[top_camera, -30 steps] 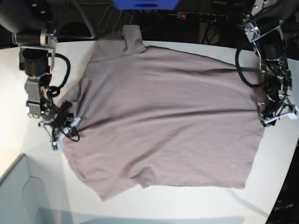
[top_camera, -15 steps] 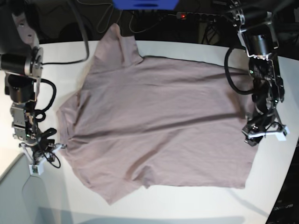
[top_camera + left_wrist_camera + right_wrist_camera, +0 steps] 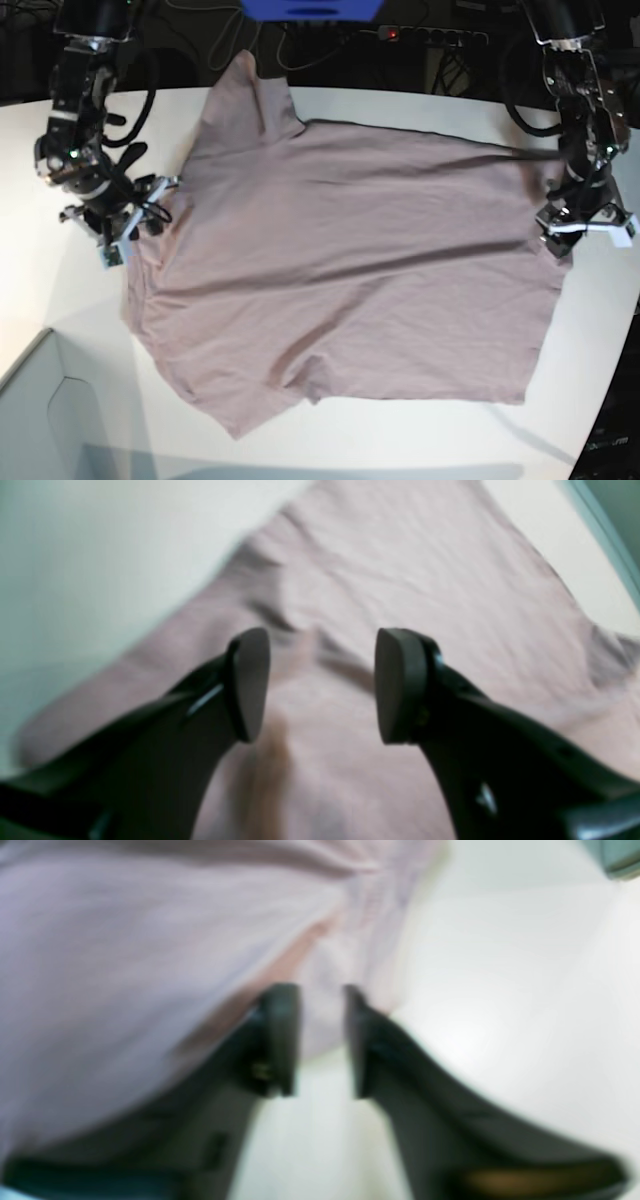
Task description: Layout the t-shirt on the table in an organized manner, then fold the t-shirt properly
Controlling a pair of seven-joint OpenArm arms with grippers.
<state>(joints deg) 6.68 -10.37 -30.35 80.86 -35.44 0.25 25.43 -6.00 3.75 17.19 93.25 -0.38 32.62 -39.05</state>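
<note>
Right gripper (image 3: 322,1040): jaws narrowly parted, nothing clamped, at the t-shirt (image 3: 340,270) edge near the table (image 3: 30,290) right edge. Left gripper (image 3: 320,685): wide open, empty, over cloth by the left edge. Shirt: spread mid-table, sleeve overhanging the far edge. I judge that sleeve could drag it off. Since half a second ago, the right gripper let go and rose.
</note>
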